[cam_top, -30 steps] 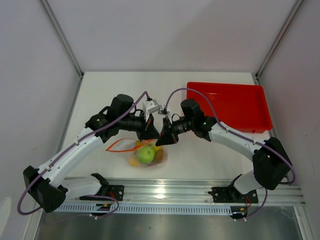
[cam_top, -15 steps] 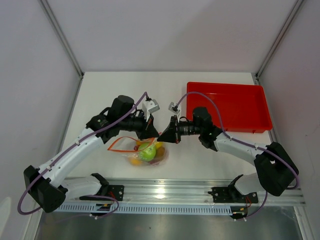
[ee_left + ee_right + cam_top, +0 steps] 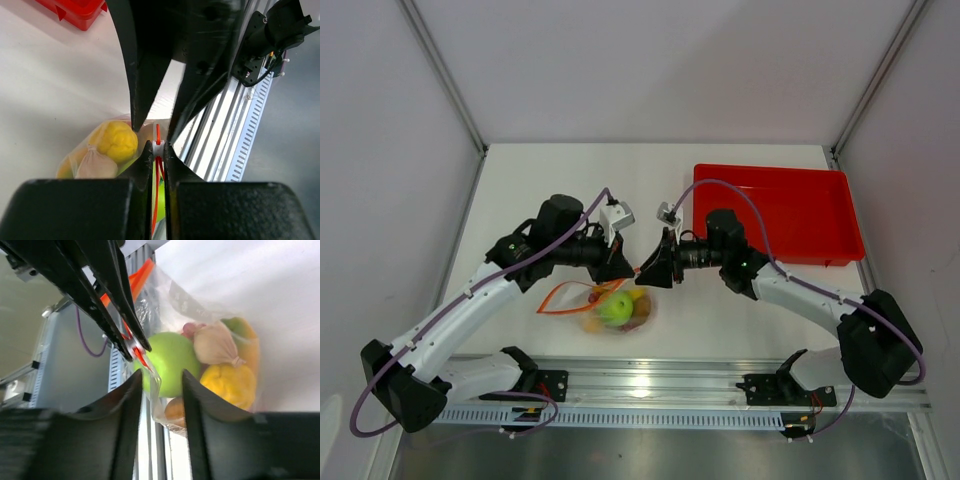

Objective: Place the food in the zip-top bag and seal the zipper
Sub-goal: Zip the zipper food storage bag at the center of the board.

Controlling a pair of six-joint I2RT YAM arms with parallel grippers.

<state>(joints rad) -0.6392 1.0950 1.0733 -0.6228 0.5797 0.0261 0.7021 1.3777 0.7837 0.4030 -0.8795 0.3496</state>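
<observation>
The zip-top bag [image 3: 608, 308] lies near the table's front edge, hanging partly lifted between the two grippers. The food shows through it: a green apple [image 3: 614, 308] [image 3: 172, 362], a yellow fruit [image 3: 230, 382] [image 3: 118, 140], a brown kiwi [image 3: 176, 410] and a pale piece [image 3: 214, 345]. My left gripper [image 3: 625, 270] [image 3: 158, 150] is shut on the orange-red zipper [image 3: 158, 135] [image 3: 137, 277] at its white slider. My right gripper [image 3: 642, 276] [image 3: 161, 375] faces it tip to tip and is open, with the bag's clear corner between its jaws.
A red tray [image 3: 780, 215] stands at the back right of the table. The metal rail [image 3: 650, 385] with the arm bases runs along the near edge, just below the bag. Grey walls close in the left and right sides.
The right gripper closed by the zipper end, then opened again. Its arm turned a little. The left gripper, still shut on the zipper, stayed nearly in place and the bag stayed with it.
</observation>
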